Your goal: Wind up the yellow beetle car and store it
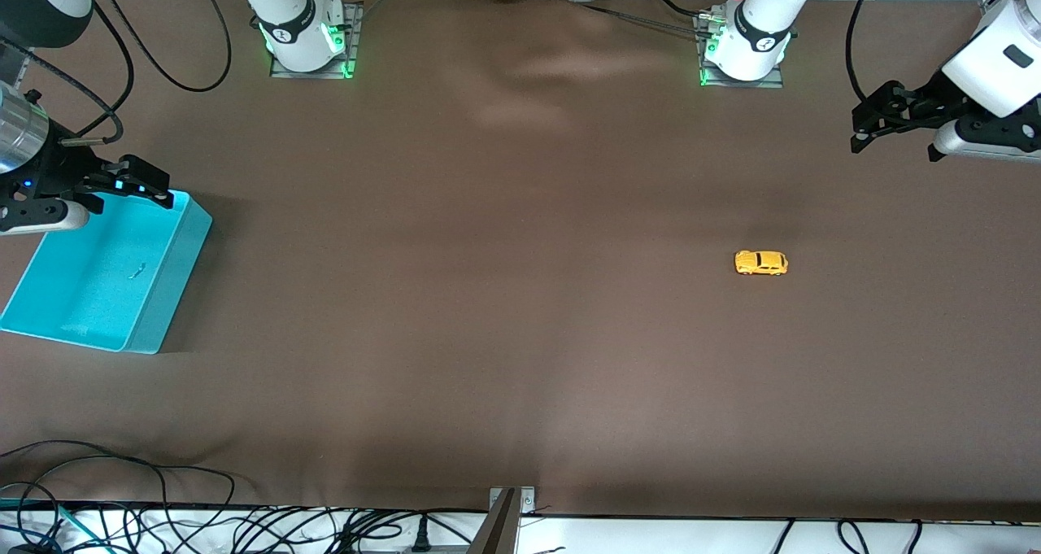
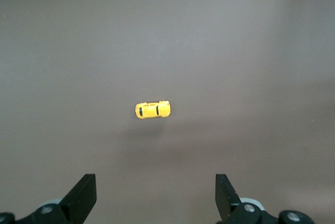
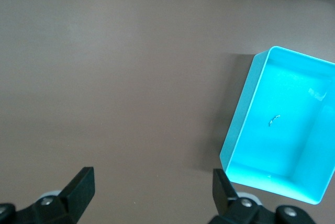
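The yellow beetle car (image 1: 761, 263) stands alone on the brown table toward the left arm's end; it also shows in the left wrist view (image 2: 153, 110). My left gripper (image 1: 872, 119) is open and empty, up in the air over the table's left-arm end, apart from the car; its fingers (image 2: 84, 195) show wide apart. My right gripper (image 1: 134, 181) is open and empty, up over the corner of the cyan bin (image 1: 175, 249). The bin shows in the right wrist view (image 3: 238, 130), beside the fingers (image 3: 224, 190).
The cyan bin holds only a small pale speck (image 1: 137, 273). Both arm bases (image 1: 305, 33) stand at the table's edge farthest from the front camera. Cables (image 1: 122, 505) lie along the nearest edge, by a metal bracket (image 1: 508, 509).
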You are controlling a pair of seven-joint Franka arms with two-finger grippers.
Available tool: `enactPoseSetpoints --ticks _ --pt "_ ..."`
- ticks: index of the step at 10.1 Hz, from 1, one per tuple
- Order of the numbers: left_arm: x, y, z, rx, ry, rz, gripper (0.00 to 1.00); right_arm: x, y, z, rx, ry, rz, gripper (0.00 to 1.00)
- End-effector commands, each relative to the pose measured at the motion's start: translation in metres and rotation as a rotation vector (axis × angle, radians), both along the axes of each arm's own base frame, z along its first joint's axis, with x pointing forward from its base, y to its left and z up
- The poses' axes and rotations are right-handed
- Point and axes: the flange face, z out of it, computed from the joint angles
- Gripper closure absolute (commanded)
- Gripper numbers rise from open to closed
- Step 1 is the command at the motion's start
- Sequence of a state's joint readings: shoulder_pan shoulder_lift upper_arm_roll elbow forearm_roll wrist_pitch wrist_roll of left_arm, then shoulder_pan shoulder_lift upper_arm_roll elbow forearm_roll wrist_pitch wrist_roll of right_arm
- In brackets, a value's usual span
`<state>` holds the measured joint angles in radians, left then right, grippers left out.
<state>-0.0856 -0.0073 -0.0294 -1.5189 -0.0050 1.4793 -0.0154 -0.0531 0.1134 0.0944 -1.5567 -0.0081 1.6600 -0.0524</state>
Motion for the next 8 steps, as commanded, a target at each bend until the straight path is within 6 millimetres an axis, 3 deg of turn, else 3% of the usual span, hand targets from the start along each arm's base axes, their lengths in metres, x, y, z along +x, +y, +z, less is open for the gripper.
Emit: enactPoseSetpoints --ticks 1,8 --pt "0.001 0.003 -0.015 0.006 0.039 -0.021 0.0 -0.004 0.001 0.009 0.007 0.004 -0.002 0.0" --pt "0.003 0.005 -0.005 0.007 0.018 -0.014 0.0 -0.002 0.006 0.005 0.008 0.009 0.007 0.0"
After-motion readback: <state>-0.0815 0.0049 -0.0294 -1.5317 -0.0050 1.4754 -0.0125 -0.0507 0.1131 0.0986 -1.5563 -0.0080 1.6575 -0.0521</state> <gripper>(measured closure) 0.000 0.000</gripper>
